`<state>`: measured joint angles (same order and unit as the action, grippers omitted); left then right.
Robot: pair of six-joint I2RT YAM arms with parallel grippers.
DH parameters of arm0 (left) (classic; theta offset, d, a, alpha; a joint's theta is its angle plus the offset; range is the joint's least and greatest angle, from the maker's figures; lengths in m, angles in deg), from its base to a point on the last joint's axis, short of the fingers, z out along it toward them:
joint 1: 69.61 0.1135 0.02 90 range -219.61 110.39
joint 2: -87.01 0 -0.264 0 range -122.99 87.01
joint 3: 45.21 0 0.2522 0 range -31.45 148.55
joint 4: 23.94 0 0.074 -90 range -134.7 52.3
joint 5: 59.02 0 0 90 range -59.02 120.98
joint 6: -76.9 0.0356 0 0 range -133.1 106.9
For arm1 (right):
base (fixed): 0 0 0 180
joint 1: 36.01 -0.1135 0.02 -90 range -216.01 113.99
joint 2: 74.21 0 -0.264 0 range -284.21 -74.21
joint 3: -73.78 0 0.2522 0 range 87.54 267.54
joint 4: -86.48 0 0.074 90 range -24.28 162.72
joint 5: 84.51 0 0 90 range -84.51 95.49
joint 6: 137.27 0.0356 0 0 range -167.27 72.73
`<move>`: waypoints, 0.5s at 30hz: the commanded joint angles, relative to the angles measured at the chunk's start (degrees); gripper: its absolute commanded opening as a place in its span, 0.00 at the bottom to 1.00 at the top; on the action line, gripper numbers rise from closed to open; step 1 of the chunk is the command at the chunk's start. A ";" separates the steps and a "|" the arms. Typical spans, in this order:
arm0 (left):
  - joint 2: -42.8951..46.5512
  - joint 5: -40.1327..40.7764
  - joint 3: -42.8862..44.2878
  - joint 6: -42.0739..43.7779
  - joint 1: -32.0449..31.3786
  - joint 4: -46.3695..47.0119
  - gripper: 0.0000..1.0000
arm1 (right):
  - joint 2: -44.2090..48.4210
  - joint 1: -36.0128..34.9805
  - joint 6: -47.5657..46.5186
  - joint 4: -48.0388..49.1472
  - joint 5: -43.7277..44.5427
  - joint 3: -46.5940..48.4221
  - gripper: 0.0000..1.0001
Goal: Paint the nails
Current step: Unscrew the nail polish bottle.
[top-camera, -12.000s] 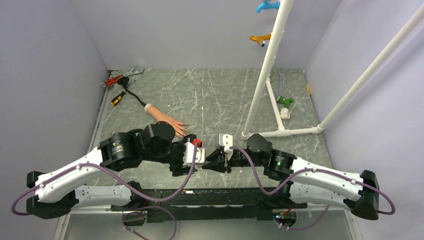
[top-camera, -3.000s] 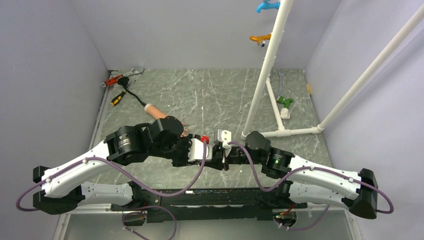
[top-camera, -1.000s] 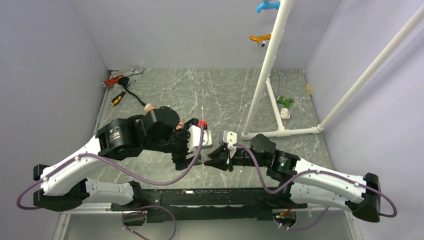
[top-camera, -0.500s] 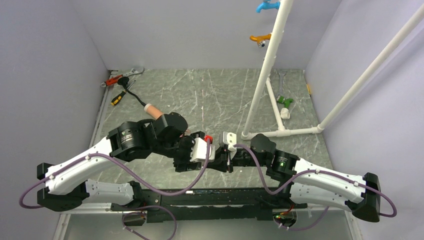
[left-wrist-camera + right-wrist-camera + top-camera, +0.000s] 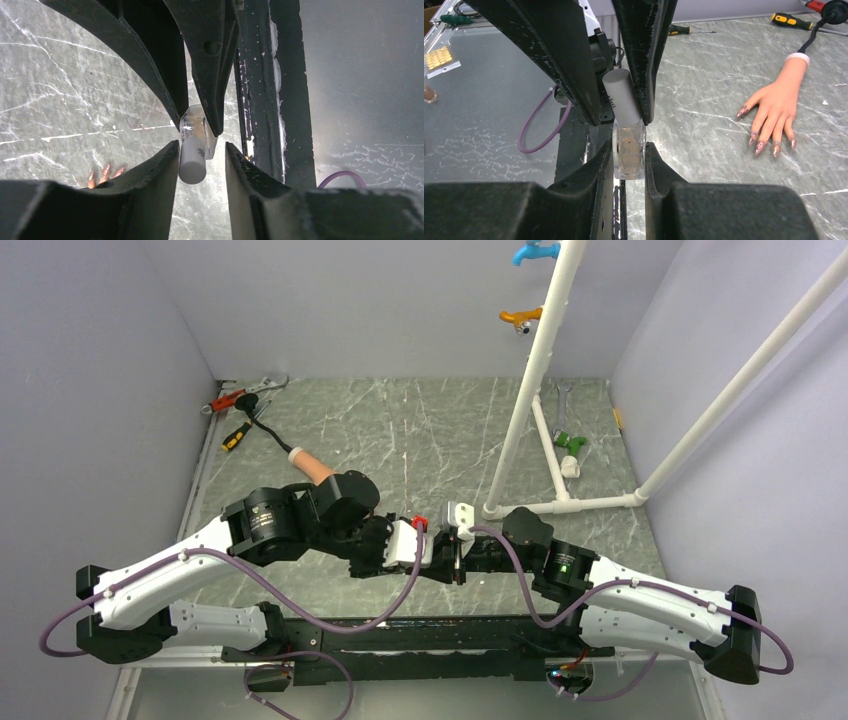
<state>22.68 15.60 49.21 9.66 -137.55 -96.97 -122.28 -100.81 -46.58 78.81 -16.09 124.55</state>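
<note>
The flesh-coloured mannequin hand point(image 5: 776, 107) lies flat on the marble table, fingers toward me, with reddish-pink nails point(image 5: 760, 147). Nail tips also show in the left wrist view point(image 5: 105, 172). From above only its forearm point(image 5: 312, 466) shows; the left arm hides the rest. My right gripper point(image 5: 629, 150) is shut on the small clear bottle point(image 5: 629, 155) and holds it above the table's near edge. My left gripper point(image 5: 202, 150) is open, its fingers either side of the bottle's white cap point(image 5: 192, 160); the cap touches one finger, with a gap to the other. The two grippers meet tip to tip point(image 5: 447, 558).
A white pipe rack point(image 5: 540, 370) stands at the back right with blue and orange taps and a green-handled tool point(image 5: 570, 443) at its foot. Screwdrivers and a wrench point(image 5: 245, 395) lie at the back left. A black rail point(image 5: 257, 90) runs along the near edge.
</note>
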 commanded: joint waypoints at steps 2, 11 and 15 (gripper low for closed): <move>0.90 -0.21 -0.35 -0.15 -0.51 2.51 0.31 | -0.25 -0.08 0.83 3.84 -0.66 2.54 0.00; 0.65 -0.41 -1.86 -5.36 -0.53 5.14 0.10 | 0.34 -0.07 0.19 3.26 1.42 2.28 0.00; -0.24 2.40 -1.71 -10.54 -0.54 6.30 0.04 | 1.52 -0.07 0.09 4.50 3.84 1.29 0.00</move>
<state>22.68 17.00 47.50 5.29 -137.58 -95.09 -122.81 -100.87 -46.27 77.39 -15.59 124.53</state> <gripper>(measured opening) 0.222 0.217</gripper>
